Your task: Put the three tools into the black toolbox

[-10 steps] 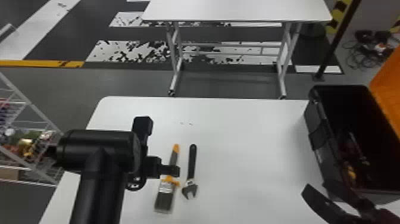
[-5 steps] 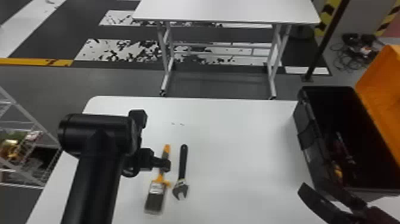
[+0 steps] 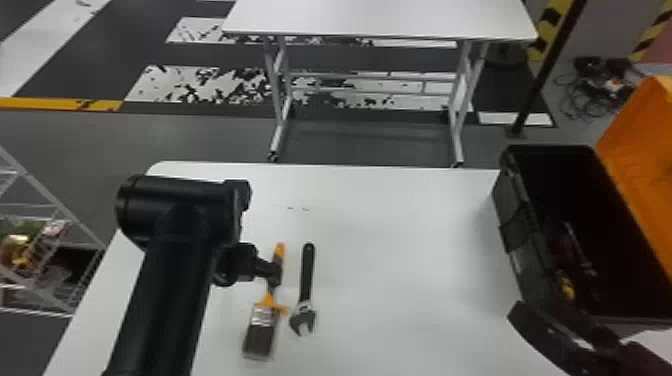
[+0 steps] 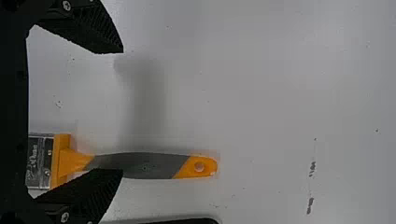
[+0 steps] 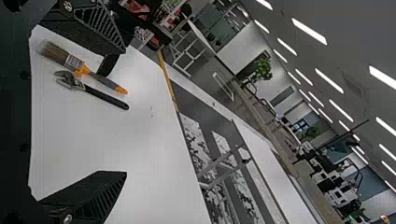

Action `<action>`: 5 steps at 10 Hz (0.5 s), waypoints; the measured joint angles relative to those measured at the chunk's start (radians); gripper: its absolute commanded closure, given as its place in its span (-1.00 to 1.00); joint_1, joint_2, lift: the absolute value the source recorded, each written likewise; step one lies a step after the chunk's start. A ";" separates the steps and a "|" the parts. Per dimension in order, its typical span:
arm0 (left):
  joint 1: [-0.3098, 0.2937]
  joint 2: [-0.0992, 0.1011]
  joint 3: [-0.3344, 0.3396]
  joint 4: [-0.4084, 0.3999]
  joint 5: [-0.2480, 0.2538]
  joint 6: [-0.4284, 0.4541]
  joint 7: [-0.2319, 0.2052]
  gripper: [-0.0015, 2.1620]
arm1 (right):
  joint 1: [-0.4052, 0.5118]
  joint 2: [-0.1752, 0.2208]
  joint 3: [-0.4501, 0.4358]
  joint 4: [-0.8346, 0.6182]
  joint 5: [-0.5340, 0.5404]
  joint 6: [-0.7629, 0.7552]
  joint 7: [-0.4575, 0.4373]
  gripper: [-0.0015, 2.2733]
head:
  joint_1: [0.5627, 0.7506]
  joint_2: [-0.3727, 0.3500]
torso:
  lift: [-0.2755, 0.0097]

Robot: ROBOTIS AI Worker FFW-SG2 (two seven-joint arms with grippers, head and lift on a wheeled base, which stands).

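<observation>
Rows of ceiling lights [image 5: 309, 31] burn white above me, casting a pale sheen over the surface [image 3: 400, 240]; a soft shadow [image 4: 144, 98] reaches the paintbrush [image 4: 135, 165], and the black toolbox [image 3: 522, 265] is dark inside.

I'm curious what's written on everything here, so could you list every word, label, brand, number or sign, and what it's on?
No text can be read for certain.
Metal band of the paintbrush: small print, too unclear to quote.
Adjustable wrench and black toolbox: nothing readable.
White table: a few dark marks that form no letters.
</observation>
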 measured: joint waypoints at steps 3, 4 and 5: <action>-0.009 0.000 0.000 0.003 0.010 0.000 -0.006 -0.92 | -0.003 -0.005 -0.026 0.006 -0.015 0.005 0.012 -0.93 | 0.41 0.09 | 0.57; -0.013 0.000 0.000 0.003 0.015 0.000 -0.009 -0.92 | -0.003 -0.006 -0.036 0.006 -0.019 0.007 0.013 -0.93 | 0.41 0.05 | 0.57; -0.017 0.000 0.001 0.003 0.018 0.000 -0.013 -0.92 | -0.002 -0.006 -0.042 0.006 -0.022 0.008 0.015 -0.93 | 0.41 0.03 | 0.57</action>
